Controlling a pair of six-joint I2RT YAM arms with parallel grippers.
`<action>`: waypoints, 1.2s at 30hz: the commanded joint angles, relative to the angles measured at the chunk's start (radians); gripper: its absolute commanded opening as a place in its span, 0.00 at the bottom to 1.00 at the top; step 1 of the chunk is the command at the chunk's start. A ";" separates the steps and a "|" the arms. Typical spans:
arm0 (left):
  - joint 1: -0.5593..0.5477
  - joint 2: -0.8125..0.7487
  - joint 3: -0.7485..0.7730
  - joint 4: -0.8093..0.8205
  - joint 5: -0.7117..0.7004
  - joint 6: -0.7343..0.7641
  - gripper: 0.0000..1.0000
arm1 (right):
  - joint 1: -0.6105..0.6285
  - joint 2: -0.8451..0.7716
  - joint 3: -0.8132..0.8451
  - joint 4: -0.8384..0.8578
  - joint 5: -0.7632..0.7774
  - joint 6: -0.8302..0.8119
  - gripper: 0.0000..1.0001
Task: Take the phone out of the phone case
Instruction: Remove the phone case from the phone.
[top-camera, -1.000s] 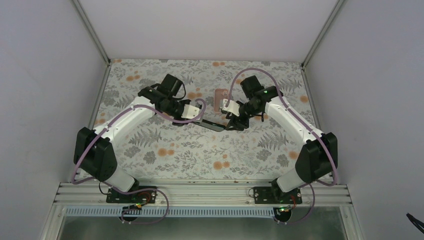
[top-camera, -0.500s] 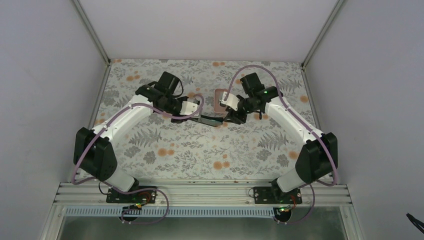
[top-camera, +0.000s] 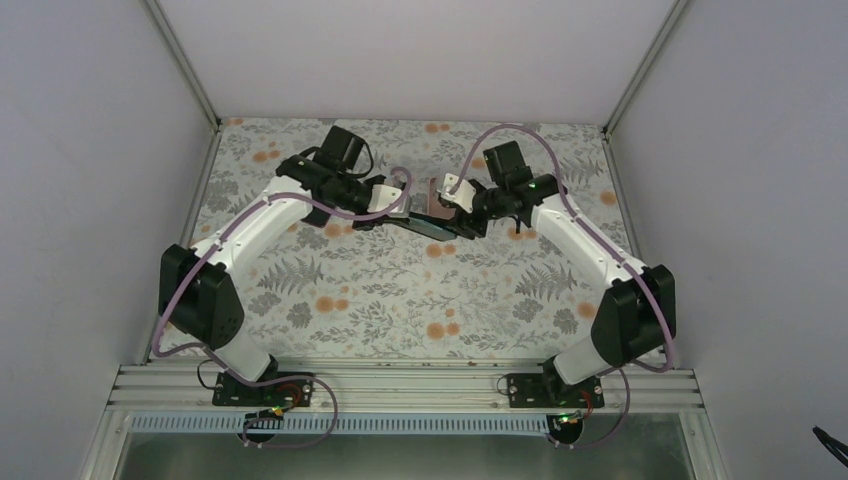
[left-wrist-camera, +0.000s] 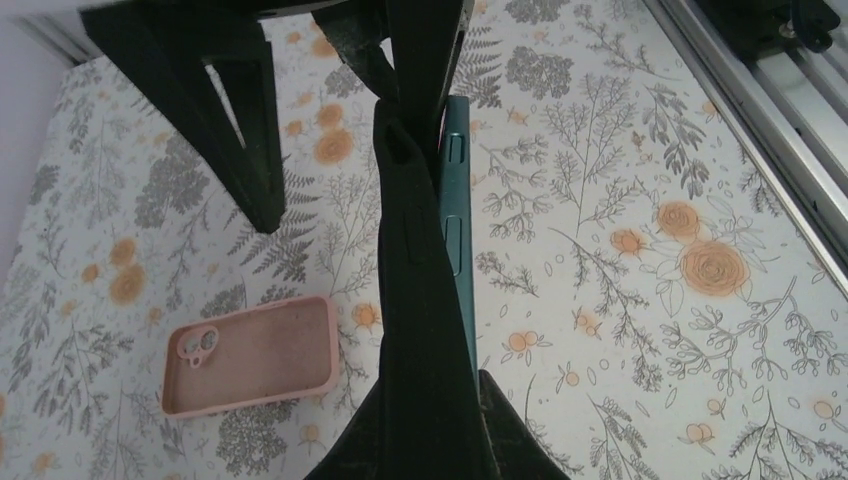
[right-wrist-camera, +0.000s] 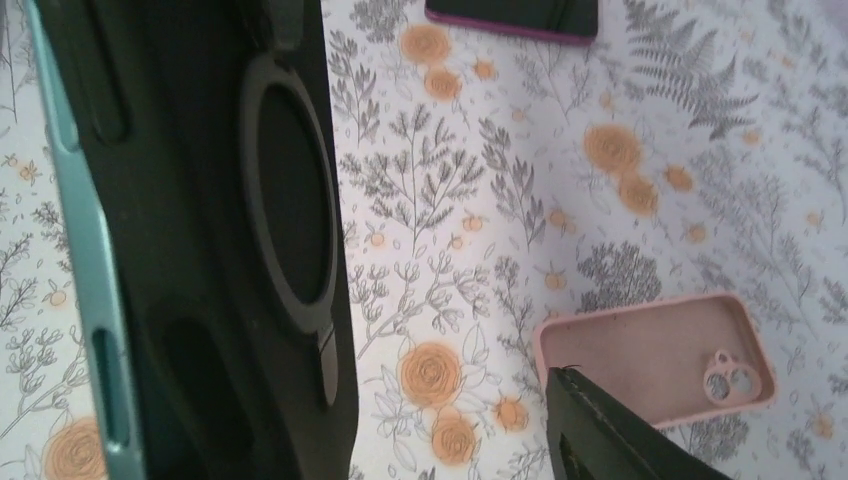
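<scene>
The pale pink phone case (left-wrist-camera: 250, 355) lies empty on the floral table, hollow side up, with its camera cut-out at one end. It also shows in the right wrist view (right-wrist-camera: 650, 350) and partly in the top view (top-camera: 436, 192). My left gripper (left-wrist-camera: 430, 375) is shut on a black slab (left-wrist-camera: 410, 280) with a teal-edged phone (left-wrist-camera: 455, 220) along one side, held on edge above the table. The slab's black back bears a ring (right-wrist-camera: 285, 200). My right gripper (right-wrist-camera: 440, 400) is open; one finger (right-wrist-camera: 600, 430) stands apart from the slab and the other is hidden by it.
Another dark phone with a purple edge (right-wrist-camera: 515, 15) lies flat on the table, further off. The two arms meet near the table's back middle (top-camera: 430, 215). White walls and metal frame rails enclose the table.
Both grippers and the black slab have moved toward the back of the table, ending beside the pink case. The left arm has stretched further back.
</scene>
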 joint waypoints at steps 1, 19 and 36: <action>-0.053 -0.016 0.060 0.222 0.305 -0.045 0.02 | 0.016 -0.043 -0.069 0.265 -0.243 0.064 0.61; 0.006 0.051 0.131 0.721 0.073 -0.440 0.02 | -0.002 0.115 -0.052 0.230 -0.657 0.036 0.61; 0.098 -0.012 0.114 0.631 0.198 -0.357 0.03 | 0.084 0.081 0.041 0.117 -0.570 0.022 0.05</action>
